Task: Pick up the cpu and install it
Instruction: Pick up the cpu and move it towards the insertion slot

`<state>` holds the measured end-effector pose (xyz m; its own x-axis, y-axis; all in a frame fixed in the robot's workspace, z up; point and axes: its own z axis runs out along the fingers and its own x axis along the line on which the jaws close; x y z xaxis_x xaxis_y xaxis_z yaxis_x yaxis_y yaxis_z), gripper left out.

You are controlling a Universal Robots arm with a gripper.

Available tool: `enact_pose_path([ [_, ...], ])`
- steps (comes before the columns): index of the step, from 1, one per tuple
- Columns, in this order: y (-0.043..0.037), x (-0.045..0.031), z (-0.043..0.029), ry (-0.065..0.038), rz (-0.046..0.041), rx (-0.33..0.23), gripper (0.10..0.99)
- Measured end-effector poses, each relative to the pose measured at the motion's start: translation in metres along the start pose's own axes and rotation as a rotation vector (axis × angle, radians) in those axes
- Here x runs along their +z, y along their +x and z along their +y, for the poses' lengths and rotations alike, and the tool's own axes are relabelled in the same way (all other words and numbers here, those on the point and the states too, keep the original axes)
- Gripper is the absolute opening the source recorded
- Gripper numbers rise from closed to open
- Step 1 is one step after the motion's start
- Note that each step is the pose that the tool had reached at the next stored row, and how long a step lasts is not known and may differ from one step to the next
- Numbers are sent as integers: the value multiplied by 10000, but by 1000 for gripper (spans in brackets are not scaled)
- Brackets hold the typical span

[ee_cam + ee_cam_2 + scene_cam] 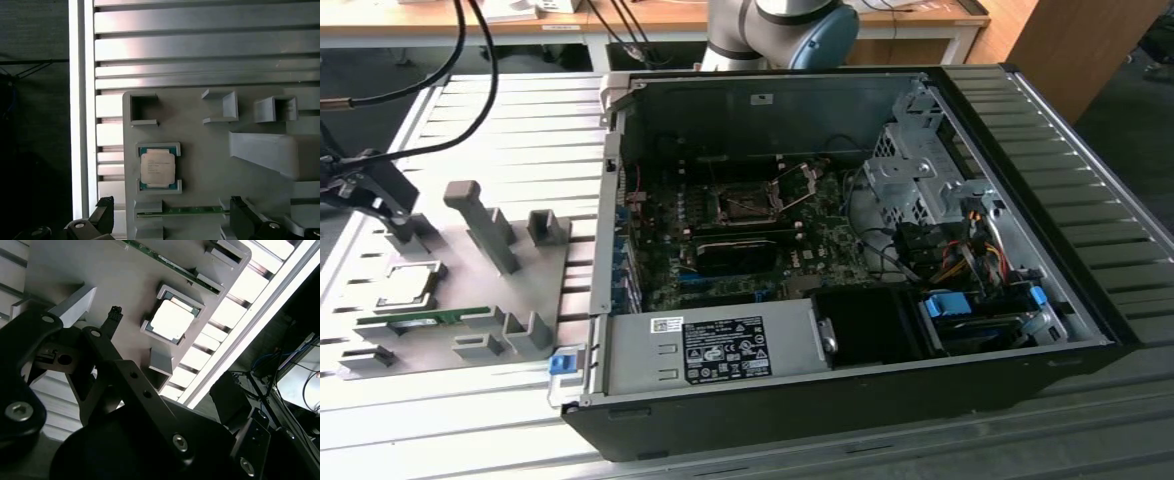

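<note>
The tool (170,206) stood wide open with nothing in it, its two black fingers (103,206) spread far apart above the grey fixture plate (210,160). The cpu (158,168) lay flat in a framed nest (159,147) on that plate, shiny top up, just ahead of the fingertips and roughly midway between them, not touched. Being square, it showed no long axis; its edges ran parallel to the plate's edges and to the green memory stick (185,210) just beside it. In the exterior view the cpu (407,285) sat over the desk (494,110), to that view's left of the open computer case (761,110), with the tool (380,205) hanging near it over the plate
</note>
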<state>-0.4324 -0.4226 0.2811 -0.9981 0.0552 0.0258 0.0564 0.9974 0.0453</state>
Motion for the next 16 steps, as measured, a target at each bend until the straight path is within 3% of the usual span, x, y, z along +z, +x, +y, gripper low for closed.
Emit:
enact_pose_path([
  [16, -6, 131, -9, 7, 43, -109, 984],
])
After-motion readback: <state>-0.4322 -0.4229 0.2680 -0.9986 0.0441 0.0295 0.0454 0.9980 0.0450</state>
